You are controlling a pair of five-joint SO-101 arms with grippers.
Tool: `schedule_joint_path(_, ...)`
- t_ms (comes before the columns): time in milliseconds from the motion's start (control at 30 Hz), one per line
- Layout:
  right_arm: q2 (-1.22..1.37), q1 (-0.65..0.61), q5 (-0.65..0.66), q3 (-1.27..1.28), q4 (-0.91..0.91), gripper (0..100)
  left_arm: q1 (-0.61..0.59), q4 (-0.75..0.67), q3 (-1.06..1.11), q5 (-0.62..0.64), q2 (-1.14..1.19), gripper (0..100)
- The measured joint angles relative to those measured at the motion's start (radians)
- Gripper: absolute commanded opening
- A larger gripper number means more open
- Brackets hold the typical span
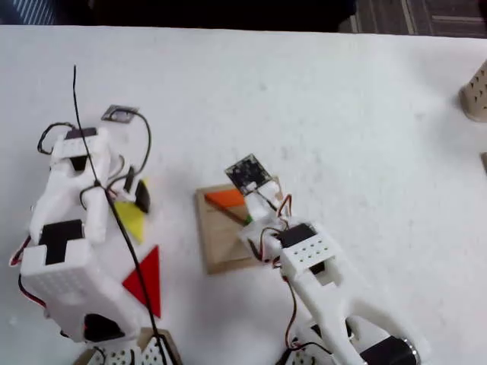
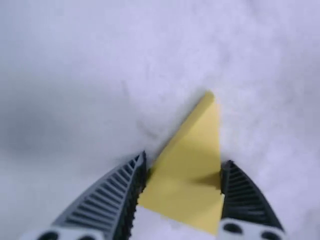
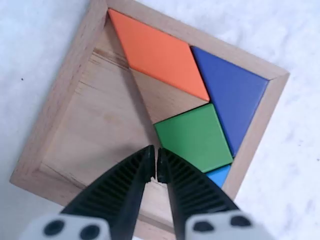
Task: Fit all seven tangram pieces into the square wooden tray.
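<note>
Left wrist view shows the left hand [image 2: 185, 162] low over the white counter [image 2: 75, 75], its two ribbed fingers [image 2: 125, 192] pressed against opposite edges of the yellow triangle [image 2: 192, 145], gripping it. The piece lies flat between them, its sharp corner pointing away past the fingertips. From the high view, the left arm [image 1: 65, 228] is folded over with the wrist tipped down, and a red triangle [image 1: 144, 280] lies on the counter behind that hand, toward the arm's base.

The right hand [image 3: 156, 152] hangs over the square wooden tray [image 3: 65, 85] with its fingers closed together on nothing, tips above bare wood. Just beside the fingertips sits a green square [image 3: 195, 137], beyond it an orange parallelogram [image 3: 157, 52] and a dark blue triangle [image 3: 232, 97], and a light blue piece [image 3: 219, 175] close alongside one finger. The right arm [image 1: 327, 281] stretches forward, its wrist bent down above the tray.
</note>
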Motion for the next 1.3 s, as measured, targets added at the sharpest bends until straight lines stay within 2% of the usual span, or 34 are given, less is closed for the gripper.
schedule_joint_path(433,0.000,0.000,0.000,0.000,0.000,1.8,0.020,0.011,0.012,0.006,-0.015,2)
schedule_joint_path(533,0.000,0.000,0.000,0.000,0.000,1.8,0.020,0.106,-0.011,0.006,-0.020,2)
schedule_joint_path(767,0.000,0.000,0.000,0.000,0.000,1.8,0.029,0.437,-0.144,0.006,-0.143,2)
schedule_joint_path(933,0.000,0.000,0.000,0.000,0.000,1.8,0.092,0.537,-0.155,0.006,-0.275,2)
schedule_joint_path(1167,0.000,0.000,0.000,0.000,0.000,1.8,0.160,0.546,-0.031,0.006,-0.546,2)
schedule_joint_path(1300,0.000,0.000,0.000,0.000,0.000,1.8,0.149,0.440,0.094,0.005,-0.740,5)
